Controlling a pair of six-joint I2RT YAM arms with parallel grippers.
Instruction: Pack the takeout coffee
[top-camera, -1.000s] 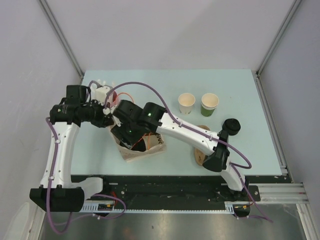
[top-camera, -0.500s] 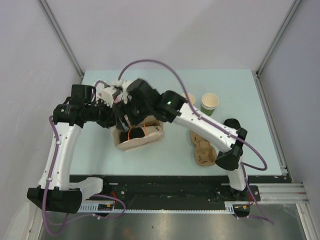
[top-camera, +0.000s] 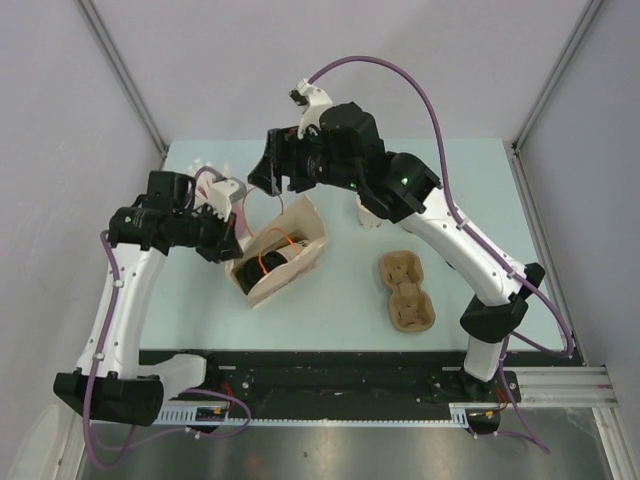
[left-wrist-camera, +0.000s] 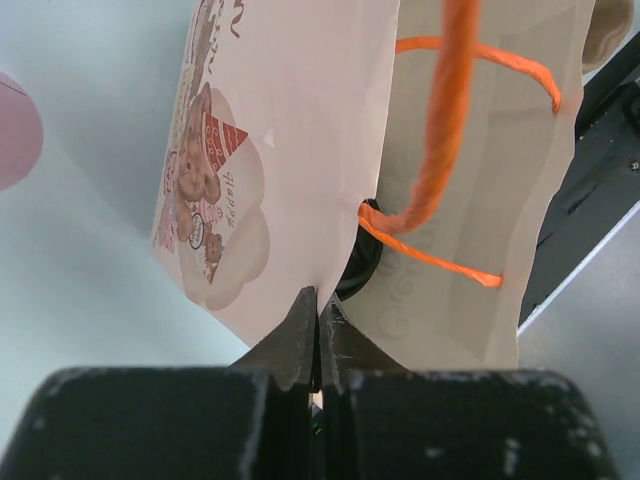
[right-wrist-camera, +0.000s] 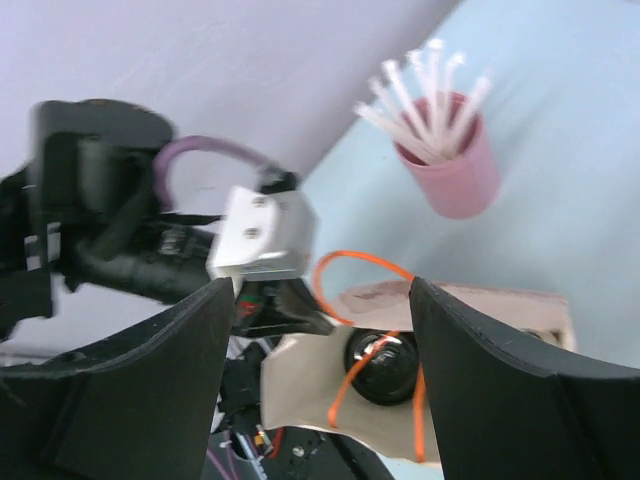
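At the near edge a black rail (top-camera: 330, 375) carries both arm bases, and beyond it lies the pale blue-green surface (top-camera: 330, 315), smooth and matte, closed in by plain grey-lilac walls (top-camera: 350, 60) with metal corner posts. Nearest on the right sits a brown pulp tray (top-camera: 405, 292), rough-fibred, with two round wells, both empty. To its left a cream paper bag (top-camera: 300, 235) leans open, thin and creased, with a cartoon bear printed on its side and twisted orange cord handles (left-wrist-camera: 445, 130). Down inside it sits a lidded cup (right-wrist-camera: 385, 365), of which the glossy round black lid and some of the pale printed paper side show; it cannot be told whether a second one is beside it. The left end effector (left-wrist-camera: 318, 320) is pinched tight on the bag's upper edge, its dark fingers meeting on the paper. Further back a lidless white paper cup (top-camera: 372, 217) peeks from behind the right arm. The right end effector (right-wrist-camera: 320, 290) hangs above the bag with its fingers spread wide and nothing between them. Farthest, by the back left corner, a pink cup (right-wrist-camera: 455, 170) holds thin white straws (right-wrist-camera: 415, 95).
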